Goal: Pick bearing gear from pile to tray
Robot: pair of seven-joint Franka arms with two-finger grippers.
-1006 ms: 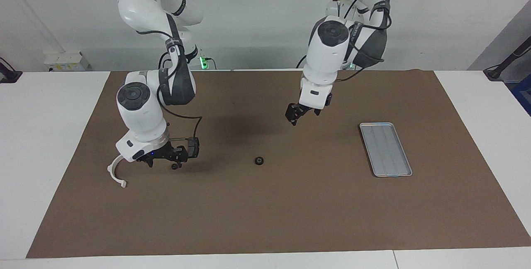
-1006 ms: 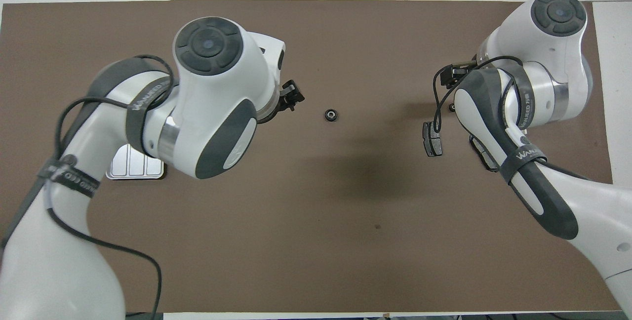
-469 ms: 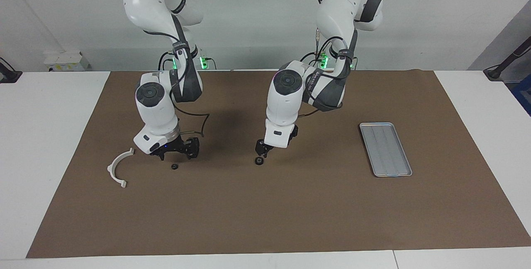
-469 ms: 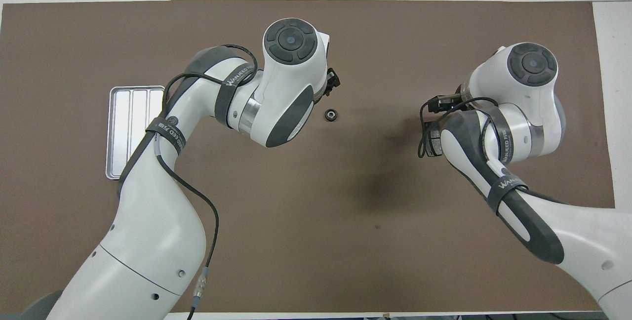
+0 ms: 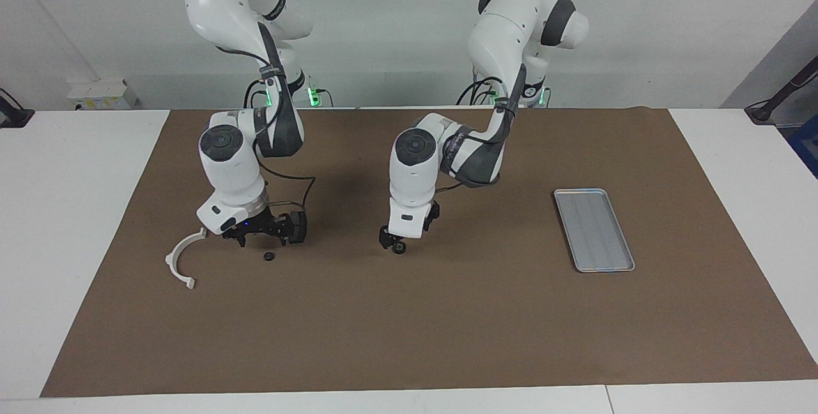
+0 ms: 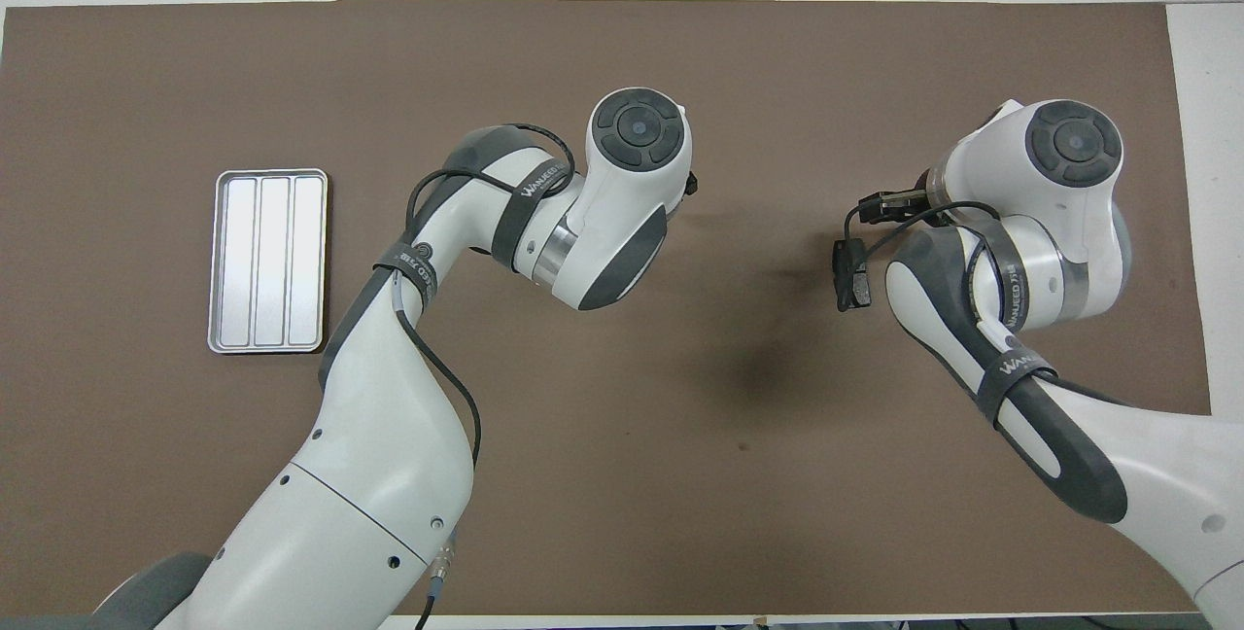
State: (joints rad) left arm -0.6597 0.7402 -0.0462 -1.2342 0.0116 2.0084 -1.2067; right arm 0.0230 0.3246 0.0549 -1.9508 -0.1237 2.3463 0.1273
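Note:
The bearing gear (image 5: 399, 248), a small black round part, lies on the brown mat in the middle of the table. My left gripper (image 5: 391, 245) is still a little above the mat, right over the gear; in the overhead view the left hand (image 6: 637, 139) covers both. The tray (image 5: 594, 229) sits bare toward the left arm's end and also shows in the overhead view (image 6: 268, 261). My right gripper (image 5: 259, 240) hangs low over the pile: a white half-ring bracket (image 5: 181, 259), a tiny black piece (image 5: 269, 256) and a dark brake pad (image 6: 853, 272).
The brown mat (image 5: 447, 324) covers most of the white table. The second brake pad is hidden under the right arm (image 6: 1011, 299). The left arm's elbow (image 5: 473, 158) reaches out over the mat between gear and tray.
My left gripper swung from nearer the tray to over the bearing gear and came down toward it. The right hand sank a little and shifted a little over the pile.

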